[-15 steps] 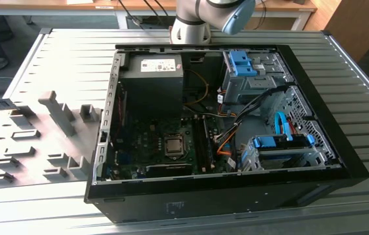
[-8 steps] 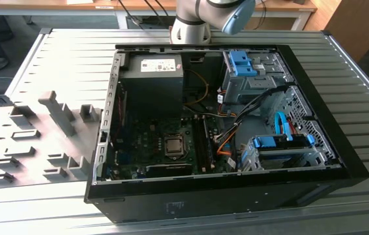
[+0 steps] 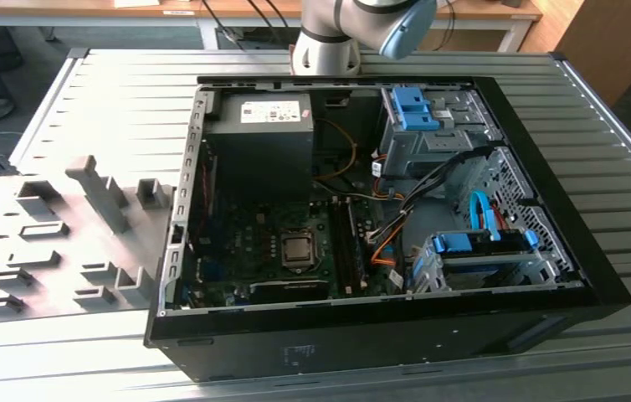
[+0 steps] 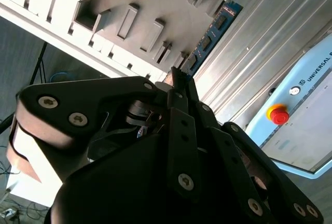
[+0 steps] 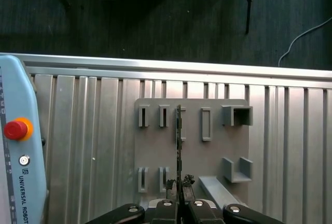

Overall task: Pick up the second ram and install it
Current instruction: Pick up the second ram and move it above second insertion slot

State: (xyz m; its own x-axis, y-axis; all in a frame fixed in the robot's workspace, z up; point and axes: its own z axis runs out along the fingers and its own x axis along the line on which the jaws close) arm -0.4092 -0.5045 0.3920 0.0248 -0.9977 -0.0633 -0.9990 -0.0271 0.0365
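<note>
End effector (image 5: 179, 182), fingers pressed together on one end of the memory stick (image 5: 179, 130), holds it edge-on in the air over the gray slotted plate (image 5: 194, 156) on the table (image 5: 93, 130). With so little of it gripped, the stick could swivel or slip. If it tilts, it could jam in the motherboard slots (image 3: 344, 243) or snag the cables (image 3: 386, 251) just beside them.

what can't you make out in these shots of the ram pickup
First wrist view: the ram stick is edge-on, so its faces are unseen; its held end is hidden by the hand.
Exterior view: the arm is cut off by the top edge; the motherboard's memory slots are too dark and small to tell filled from empty.
</note>
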